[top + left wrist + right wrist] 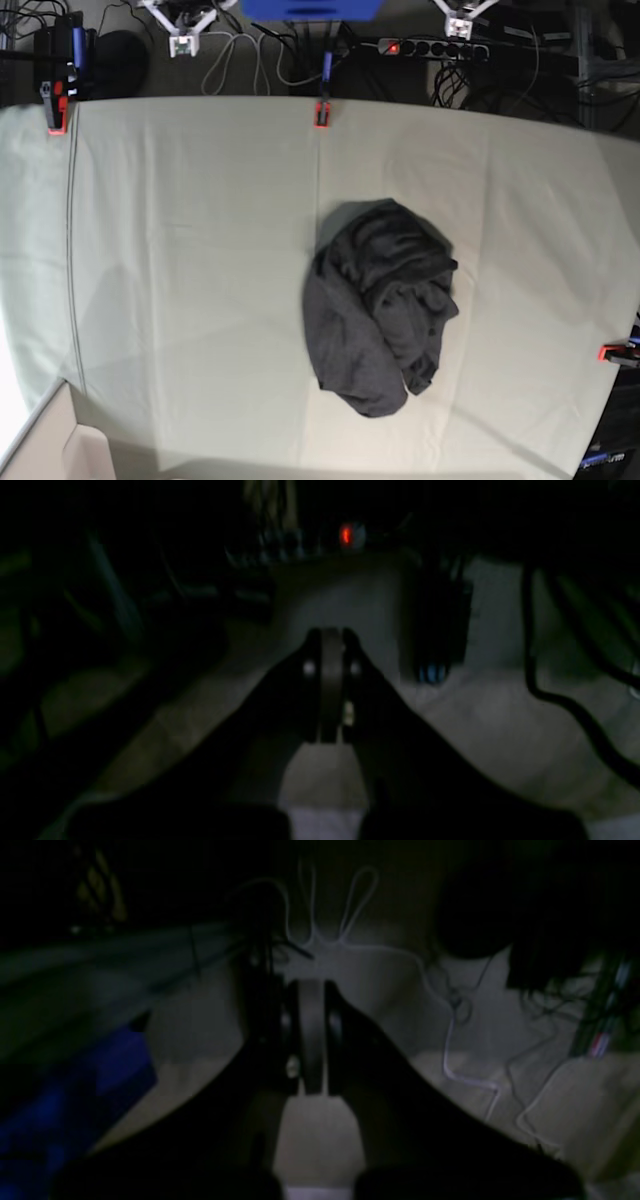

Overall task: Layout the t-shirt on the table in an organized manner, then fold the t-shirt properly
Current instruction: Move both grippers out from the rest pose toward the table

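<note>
Only the base view shows the t-shirt: it lies crumpled in a dark heap on the table, a little right of the middle. The two wrist views are dark and show only floor and cables. The left gripper has its jaws pressed together and holds nothing; the right gripper is the same. Pale creased cloth covers the table, with red-orange clamps at its edges and a power strip behind

Matt soft cloth t-shirt, creased cloth table
</note>
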You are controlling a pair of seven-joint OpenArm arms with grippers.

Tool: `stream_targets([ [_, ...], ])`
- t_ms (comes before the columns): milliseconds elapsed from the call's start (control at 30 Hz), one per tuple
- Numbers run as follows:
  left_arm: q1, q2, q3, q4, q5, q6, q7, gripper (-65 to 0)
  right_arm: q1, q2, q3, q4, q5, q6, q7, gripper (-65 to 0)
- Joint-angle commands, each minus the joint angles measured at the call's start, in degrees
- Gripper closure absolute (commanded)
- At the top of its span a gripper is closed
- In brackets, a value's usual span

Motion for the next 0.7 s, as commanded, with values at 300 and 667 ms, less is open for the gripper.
stream_targets([
  [300, 17.62, -7.31, -0.14, 33.51, -8.87, 0.1, -0.69, -0.1, -17.16, 2.94, 0.45, 29.64, 0.03, 0.27, 0.33, 0.0],
  [667, 21.75, -15.4, -0.32, 53.2, -21.09, 0.54, -0.69, -0.3, -20.85, 4.08, 0.27, 47.67, 0.03, 0.27, 0.69, 0.0],
])
